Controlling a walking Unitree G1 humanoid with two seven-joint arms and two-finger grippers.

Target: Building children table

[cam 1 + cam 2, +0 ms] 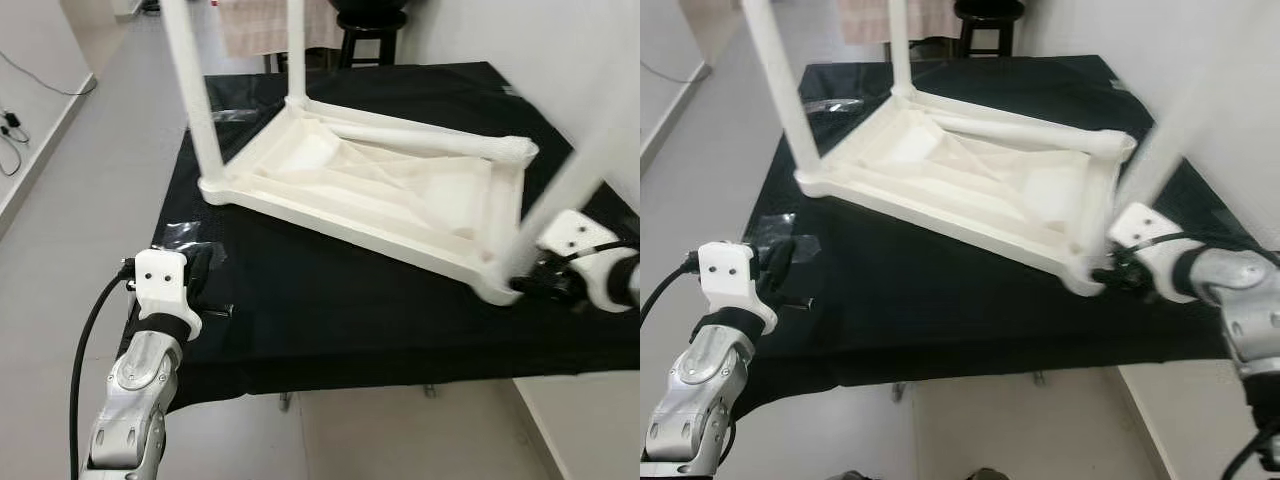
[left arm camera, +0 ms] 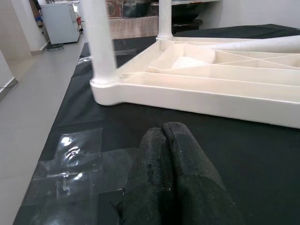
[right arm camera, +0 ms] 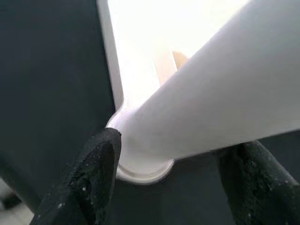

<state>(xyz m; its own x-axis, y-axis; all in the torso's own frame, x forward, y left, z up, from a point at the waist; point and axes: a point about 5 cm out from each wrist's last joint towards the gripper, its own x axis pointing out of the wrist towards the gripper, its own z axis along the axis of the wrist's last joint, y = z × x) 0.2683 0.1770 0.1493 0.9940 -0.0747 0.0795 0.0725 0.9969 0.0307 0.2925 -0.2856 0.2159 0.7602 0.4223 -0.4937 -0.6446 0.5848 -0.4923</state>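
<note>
A white plastic table [image 1: 380, 190] lies upside down on a black cloth [image 1: 330, 300]. At 4 o'clock, the right gripper [image 3: 171, 180] straddles a round leg [image 3: 225, 98], fingers spread. At 8 o'clock, the left gripper [image 2: 164, 154] hovers with fingers pressed together near glossy tape [image 2: 79, 159].

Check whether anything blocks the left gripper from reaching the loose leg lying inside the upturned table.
Yes. The left gripper, fingers shut, hovers above the black cloth outside the table frame. The frame's near rim lies between it and the loose leg. The right gripper straddles another leg at the corner.
</note>
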